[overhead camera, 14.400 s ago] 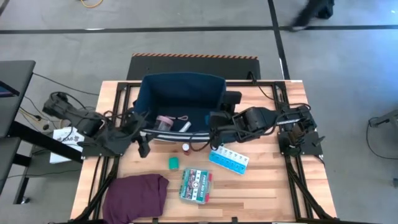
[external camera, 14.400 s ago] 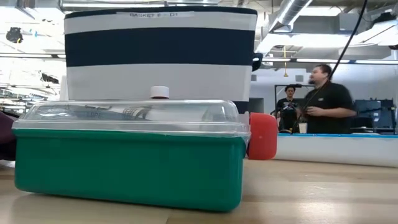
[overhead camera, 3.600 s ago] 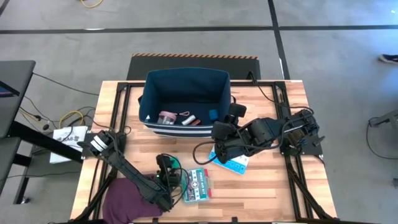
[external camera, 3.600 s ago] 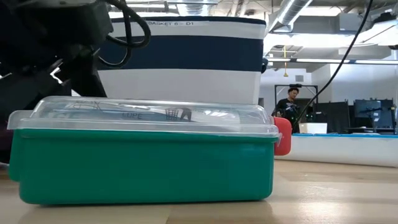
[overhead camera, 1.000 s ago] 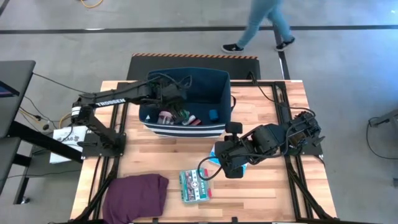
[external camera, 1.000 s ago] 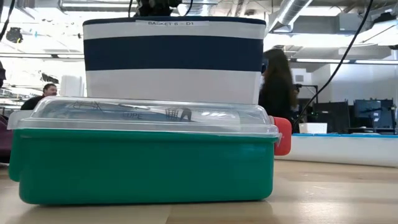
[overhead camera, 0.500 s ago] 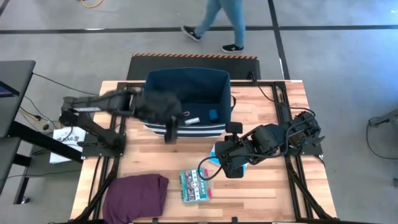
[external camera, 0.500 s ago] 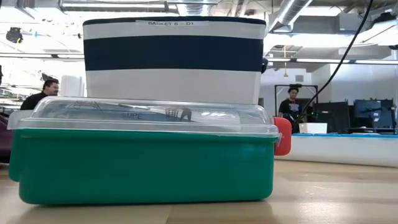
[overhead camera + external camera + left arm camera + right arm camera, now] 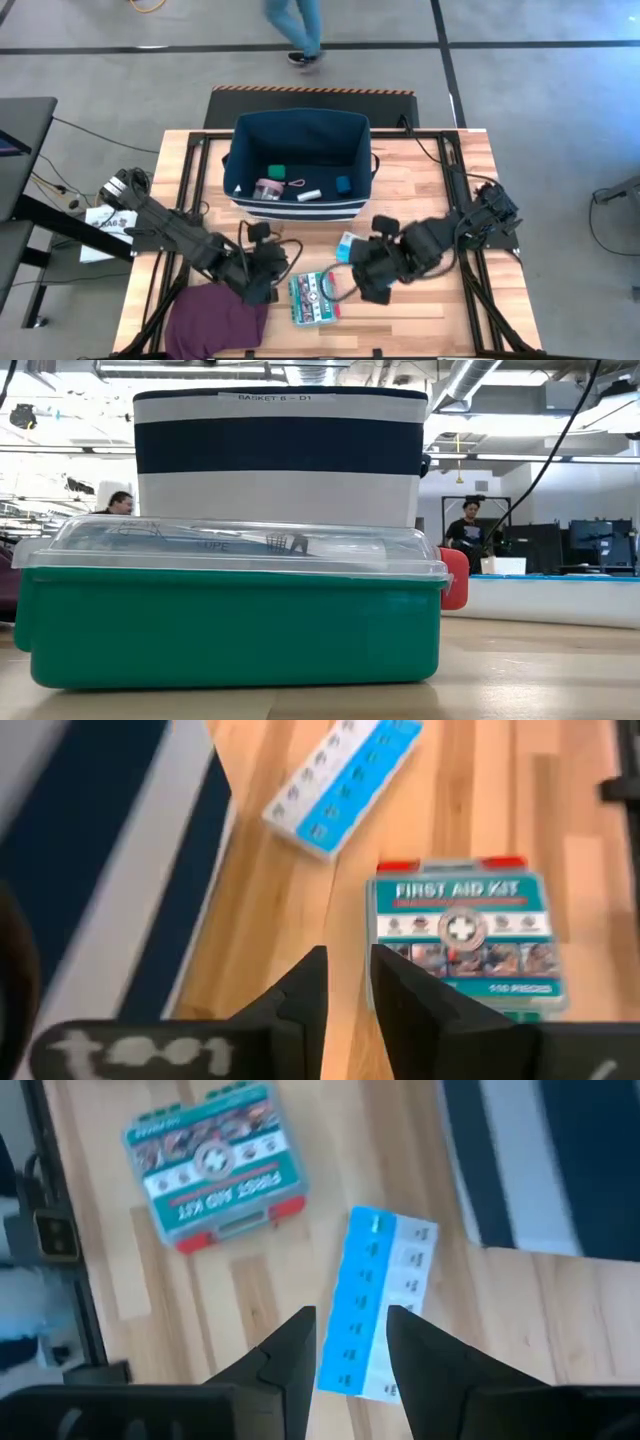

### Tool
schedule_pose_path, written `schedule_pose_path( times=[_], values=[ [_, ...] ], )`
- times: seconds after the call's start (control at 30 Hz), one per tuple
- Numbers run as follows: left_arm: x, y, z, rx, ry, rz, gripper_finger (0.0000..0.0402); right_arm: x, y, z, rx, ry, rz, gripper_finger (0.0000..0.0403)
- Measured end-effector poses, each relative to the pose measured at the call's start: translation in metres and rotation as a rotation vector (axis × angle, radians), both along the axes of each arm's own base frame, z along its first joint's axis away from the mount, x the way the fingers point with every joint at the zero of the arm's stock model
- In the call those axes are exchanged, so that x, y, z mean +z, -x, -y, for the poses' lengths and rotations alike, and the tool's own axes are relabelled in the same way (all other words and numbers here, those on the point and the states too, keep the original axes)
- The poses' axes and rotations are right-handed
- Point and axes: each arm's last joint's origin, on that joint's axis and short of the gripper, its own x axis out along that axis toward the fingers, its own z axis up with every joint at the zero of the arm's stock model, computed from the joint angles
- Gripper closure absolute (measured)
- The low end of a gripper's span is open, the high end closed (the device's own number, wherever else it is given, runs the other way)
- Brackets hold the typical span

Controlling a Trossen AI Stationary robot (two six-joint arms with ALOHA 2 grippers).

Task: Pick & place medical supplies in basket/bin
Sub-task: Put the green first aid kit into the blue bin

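The navy bin (image 9: 298,205) stands at the table's far middle. In it lie a green block (image 9: 277,172), a clear jar with a pink lid, a white tube (image 9: 308,194) and a blue block (image 9: 343,183). The green-white first aid box (image 9: 313,298) lies flat near the front edge and fills the low view (image 9: 230,625). The light-blue pill organizer (image 9: 375,1305) lies flat just beyond it. My left gripper (image 9: 347,982) hovers left of the box, its fingers a narrow gap apart and empty. My right gripper (image 9: 350,1320) hangs open over the organizer's near end.
A purple cloth (image 9: 215,315) lies at the near left corner, partly under my left arm. Both arms lie low over the table, one on each side of the box. People walk on the floor beyond the table.
My left gripper has left the bin, swung over its front wall toward the near edge and come down beside the first aid box. The green block now shows lying in the bin. My right arm has moved well toward the near edge, over the pill organizer.
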Motion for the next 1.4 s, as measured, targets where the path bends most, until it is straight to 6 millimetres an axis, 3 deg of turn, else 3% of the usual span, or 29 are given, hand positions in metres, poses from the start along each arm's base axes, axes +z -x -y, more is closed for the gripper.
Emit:
schedule_pose_path(
  times=[0.13, 0.27, 0.47, 0.63, 0.87, 1.0, 1.17, 1.4],
  values=[
    [-0.037, 0.001, 0.006, 0.018, 0.037, 0.036, 0.0346, -0.013, 0.003, -0.013, 0.01, 0.033, 0.005, 0.0285],
    [-0.066, -0.005, 0.013, -0.07, 0.171, 0.168, 0.0354, -0.029, 0.008, -0.021, -0.063, 0.148, 0.051, 0.0285],
    [-0.09, 0.0, 0.012, -0.089, 0.256, 0.204, 0.0356, -0.079, 0.003, -0.042, -0.215, 0.042, 0.141, 0.0285],
    [-0.095, 0.002, 0.009, -0.058, 0.222, 0.196, 0.0356, -0.109, -0.008, -0.051, -0.256, -0.164, 0.173, 0.0285],
    [-0.096, 0.003, 0.008, -0.032, 0.161, 0.212, 0.0356, -0.114, -0.024, -0.034, -0.532, -0.294, 0.201, 0.0285],
    [-0.099, 0.006, 0.006, -0.023, 0.109, 0.178, 0.0356, -0.119, -0.038, -0.03, -0.576, -0.4, 0.195, 0.0285],
    [-0.103, 0.013, 0.005, 0.003, 0.038, 0.135, 0.0356, -0.158, -0.056, -0.028, -0.636, -0.451, 0.036, 0.0285],
    [-0.107, 0.019, 0.008, -0.026, 0.011, 0.104, 0.0356, -0.192, -0.073, -0.033, -0.63, -0.452, -0.083, 0.0285]
  ],
)
